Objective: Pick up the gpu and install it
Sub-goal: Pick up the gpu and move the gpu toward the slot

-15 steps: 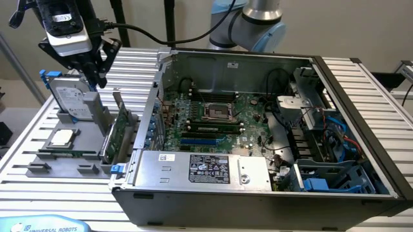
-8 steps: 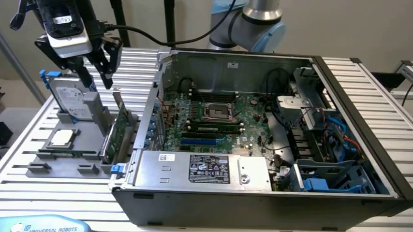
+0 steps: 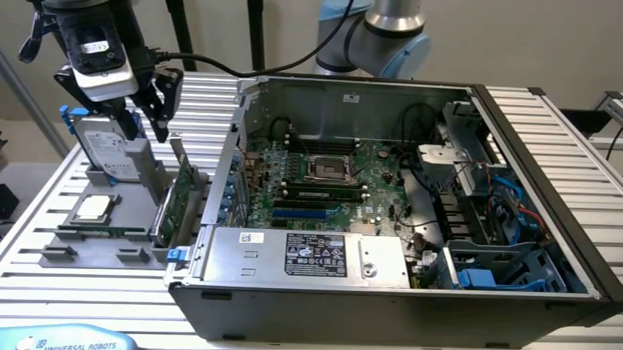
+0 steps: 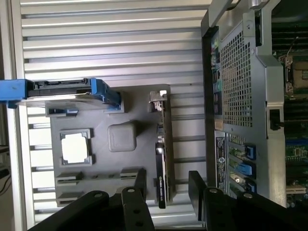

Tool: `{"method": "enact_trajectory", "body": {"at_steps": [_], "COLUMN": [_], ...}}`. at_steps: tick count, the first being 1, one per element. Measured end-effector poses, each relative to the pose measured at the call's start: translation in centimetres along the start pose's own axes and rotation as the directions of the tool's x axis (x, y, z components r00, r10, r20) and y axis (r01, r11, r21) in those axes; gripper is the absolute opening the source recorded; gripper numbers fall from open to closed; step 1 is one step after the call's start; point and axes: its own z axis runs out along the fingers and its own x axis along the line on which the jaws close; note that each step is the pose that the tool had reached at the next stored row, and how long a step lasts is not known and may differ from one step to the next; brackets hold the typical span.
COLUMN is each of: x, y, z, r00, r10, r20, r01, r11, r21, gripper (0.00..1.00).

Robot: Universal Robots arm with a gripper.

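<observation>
Tool [image 3: 148,120] spread wide and empty, hovering over the gray holder [image 3: 98,257] on the table [image 3: 214,95] at the exterior view's left. The gpu [image 3: 175,200] stands on edge in the holder, just beside the open computer case [image 3: 389,306]. In the wrist view it sits between the fingers [image 4: 140,183], untouched.

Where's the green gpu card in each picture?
Exterior view: the gpu stands on edge in the gray holder, at the exterior view's left, beside the computer case.
Wrist view: the gpu shows edge-on, framed by the open pincer.
Shared landmark: the blue-railed hard drive, in the same holder.
</observation>
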Motion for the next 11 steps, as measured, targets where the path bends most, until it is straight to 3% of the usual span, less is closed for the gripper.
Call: {"method": "enact_trajectory", "body": {"at_steps": [7, 11], "x": [0.4, 0.4], "y": [-0.17, -0.70], "z": [1.27, 1.95], "r00": [1.0000, 1.0000], "r10": [0.000, 0.000], "r20": [0.0000, -0.0002], "r01": [0.000, 0.000], "r11": [1.0000, 1.0000], "r21": [-0.0001, 0.0001], "gripper": [0.48, 0.48]}}
